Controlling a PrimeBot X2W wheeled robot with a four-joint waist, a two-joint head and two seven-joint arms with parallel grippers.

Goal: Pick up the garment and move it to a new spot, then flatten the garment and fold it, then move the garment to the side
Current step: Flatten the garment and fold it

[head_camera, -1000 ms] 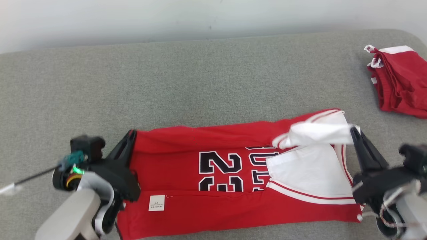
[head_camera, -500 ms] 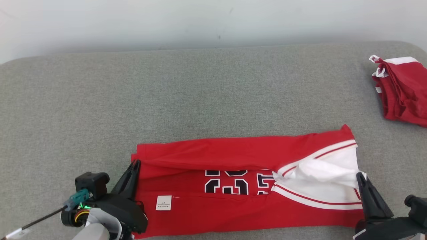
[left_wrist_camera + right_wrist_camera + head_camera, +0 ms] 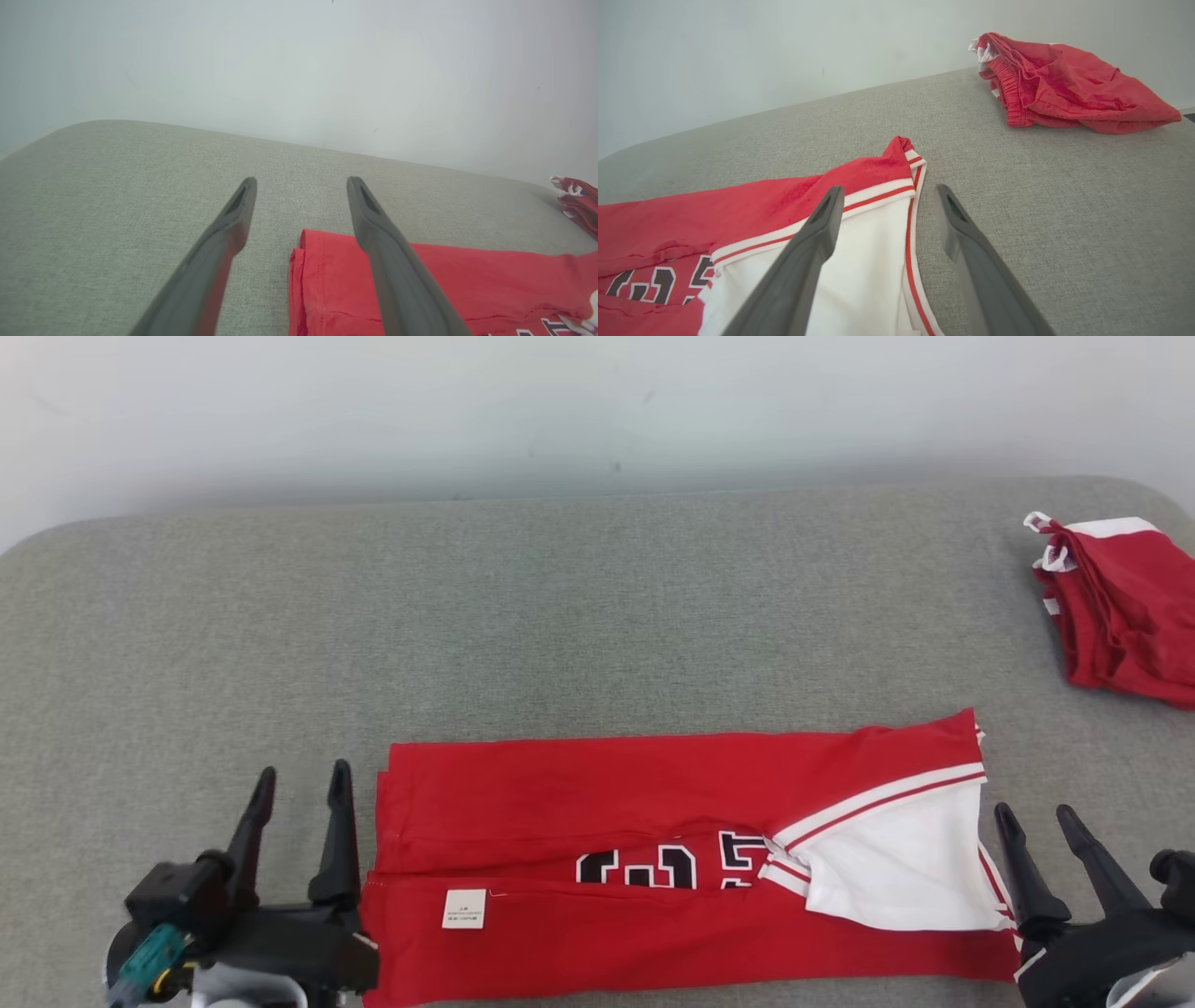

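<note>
Released garment (image 3: 653, 784) at both ends within the last second; noted left claw (image 3: 304, 770) and right claw (image 3: 1033, 810) spread, empty, just beside it; found it folded lengthwise on grey surface (image 3: 560, 616); judged further folding pending

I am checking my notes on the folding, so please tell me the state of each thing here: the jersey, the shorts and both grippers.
Red jersey, folded into a long band, lying flat.
Red shorts, bunched up, lying apart from the jersey.
Left gripper, open, empty, at the jersey's left end.
Right gripper, open, empty, at the jersey's right end.
</note>
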